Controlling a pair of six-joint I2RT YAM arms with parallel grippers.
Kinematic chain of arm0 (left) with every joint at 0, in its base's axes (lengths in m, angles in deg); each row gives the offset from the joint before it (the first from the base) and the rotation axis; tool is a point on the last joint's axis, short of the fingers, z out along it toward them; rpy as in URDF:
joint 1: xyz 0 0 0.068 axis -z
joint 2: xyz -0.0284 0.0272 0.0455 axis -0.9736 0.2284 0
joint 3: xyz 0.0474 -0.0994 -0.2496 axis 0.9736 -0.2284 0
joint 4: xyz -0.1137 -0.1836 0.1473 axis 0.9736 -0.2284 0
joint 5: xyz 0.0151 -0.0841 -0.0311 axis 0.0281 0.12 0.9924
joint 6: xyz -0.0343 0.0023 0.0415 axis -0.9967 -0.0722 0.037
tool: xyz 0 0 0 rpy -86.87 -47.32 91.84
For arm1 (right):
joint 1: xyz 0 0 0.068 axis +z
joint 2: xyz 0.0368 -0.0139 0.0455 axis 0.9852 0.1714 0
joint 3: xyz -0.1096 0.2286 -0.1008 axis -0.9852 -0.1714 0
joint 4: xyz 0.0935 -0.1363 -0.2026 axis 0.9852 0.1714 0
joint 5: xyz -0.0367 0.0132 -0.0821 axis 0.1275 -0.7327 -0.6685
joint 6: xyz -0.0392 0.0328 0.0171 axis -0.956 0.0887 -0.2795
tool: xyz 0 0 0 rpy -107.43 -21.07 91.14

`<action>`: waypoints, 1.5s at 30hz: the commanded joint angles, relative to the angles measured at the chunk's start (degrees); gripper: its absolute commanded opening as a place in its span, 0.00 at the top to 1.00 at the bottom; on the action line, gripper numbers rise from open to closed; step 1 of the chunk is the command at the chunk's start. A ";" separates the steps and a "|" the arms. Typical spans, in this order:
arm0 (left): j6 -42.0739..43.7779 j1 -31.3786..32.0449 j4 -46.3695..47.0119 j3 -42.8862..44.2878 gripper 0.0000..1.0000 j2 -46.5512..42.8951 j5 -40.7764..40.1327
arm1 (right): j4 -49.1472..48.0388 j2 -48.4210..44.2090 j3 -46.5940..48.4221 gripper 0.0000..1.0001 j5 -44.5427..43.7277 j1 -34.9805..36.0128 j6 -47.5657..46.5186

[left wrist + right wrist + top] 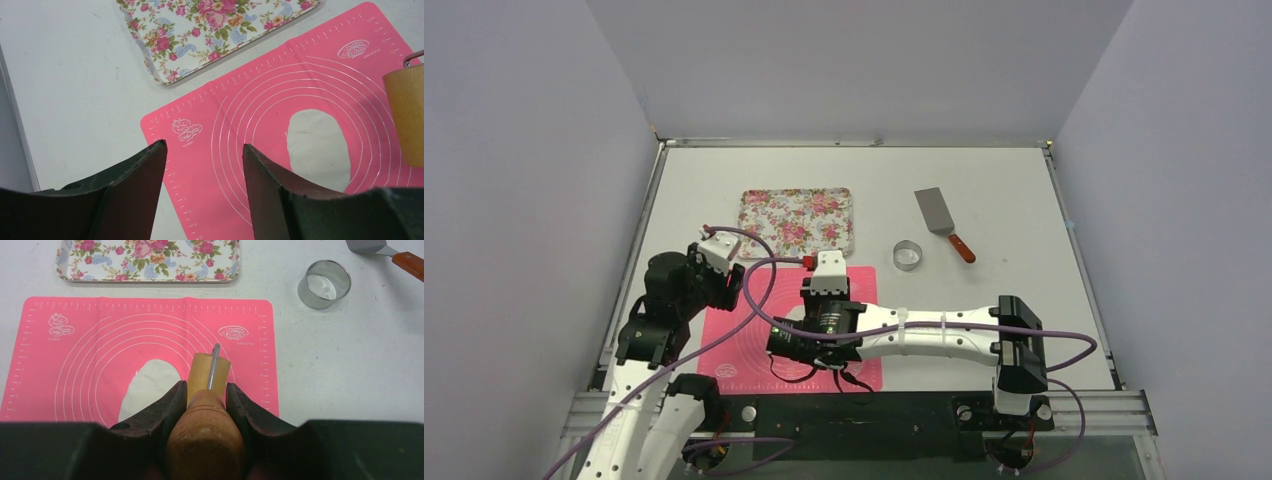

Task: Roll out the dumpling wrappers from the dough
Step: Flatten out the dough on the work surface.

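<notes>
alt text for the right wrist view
The right gripper grips a wooden roller by its handle over a pink mat, beside an oval of white dough. Beyond the mat sit a floral tray, a metal ring cutter and a spatula.

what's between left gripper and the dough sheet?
Just bare pink mat with printed rings, seen in the left wrist view; nothing else between the open left gripper and the dough sheet.

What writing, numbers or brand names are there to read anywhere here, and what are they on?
Nothing here reads clearly.
Pink mat, word under each printed logo: too blurred to read.
Pink mat, numbers along its ruler edge: too small to read.
Floral tray, ring cutter, spatula, wooden roller: no writing visible.
</notes>
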 commanded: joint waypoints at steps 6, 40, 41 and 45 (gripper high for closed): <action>-4.32 -1.54 5.42 0.69 0.45 2.62 -9.12 | -3.59 -3.08 4.73 1.00 -0.92 -1.85 -6.33; -11.06 -2.27 9.17 -4.74 0.45 -14.33 -3.22 | -29.72 -23.02 -18.37 1.00 15.74 -3.79 -46.76; -11.99 -2.32 10.06 -5.12 0.45 -15.08 -3.33 | -35.27 -26.71 -20.94 1.00 21.87 -3.89 -51.99; -14.39 -2.30 12.51 -7.47 0.45 -13.95 -2.84 | -49.29 -37.09 -34.16 1.00 43.11 -7.26 -60.60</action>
